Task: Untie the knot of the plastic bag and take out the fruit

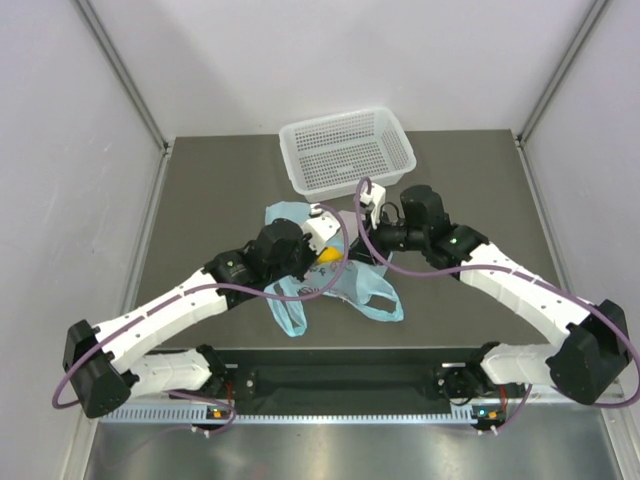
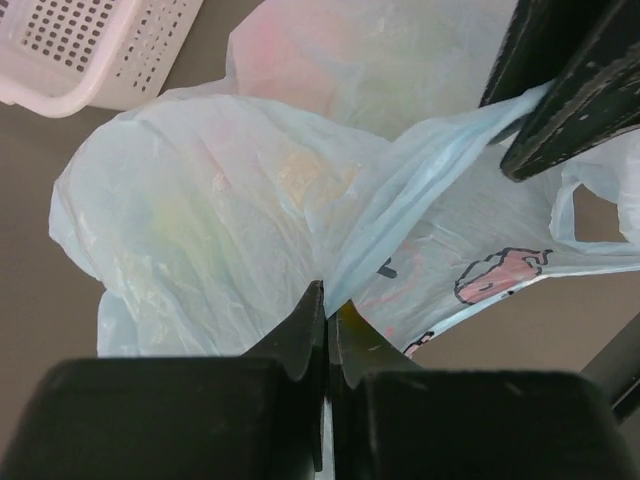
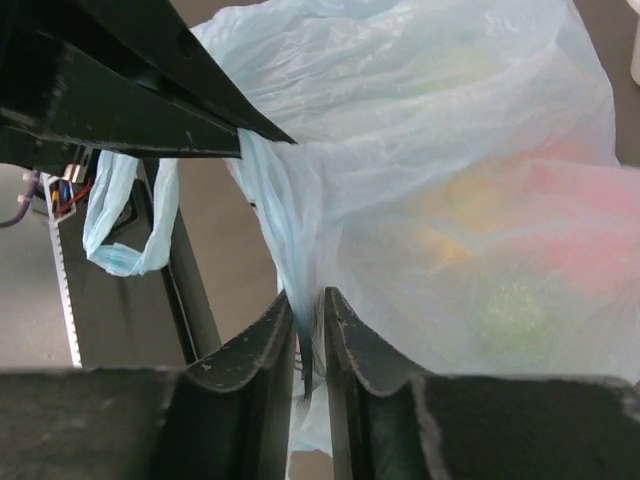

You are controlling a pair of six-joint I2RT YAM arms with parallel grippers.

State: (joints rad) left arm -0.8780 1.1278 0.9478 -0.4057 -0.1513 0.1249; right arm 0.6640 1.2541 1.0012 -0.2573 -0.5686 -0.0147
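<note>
Plastic bag (image 1: 352,288) lies at centre of desk (image 1: 200,200), fruit (image 3: 520,300) visible through film. Thin, soft, slippery; may tear if jerked. Jaws of left gripper (image 2: 326,300) pinched tight on its twisted strand, those of right gripper slightly open around its own. Best hold: beside knot, itself not discernible.

The plastic bag (image 1: 362,290) lies just before the basket (image 1: 345,150).

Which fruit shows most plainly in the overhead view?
The yellow-orange fruit, a bright patch at the middle of the plastic bag; the red fruit and green fruit are only faint tints in the wrist views.
</note>
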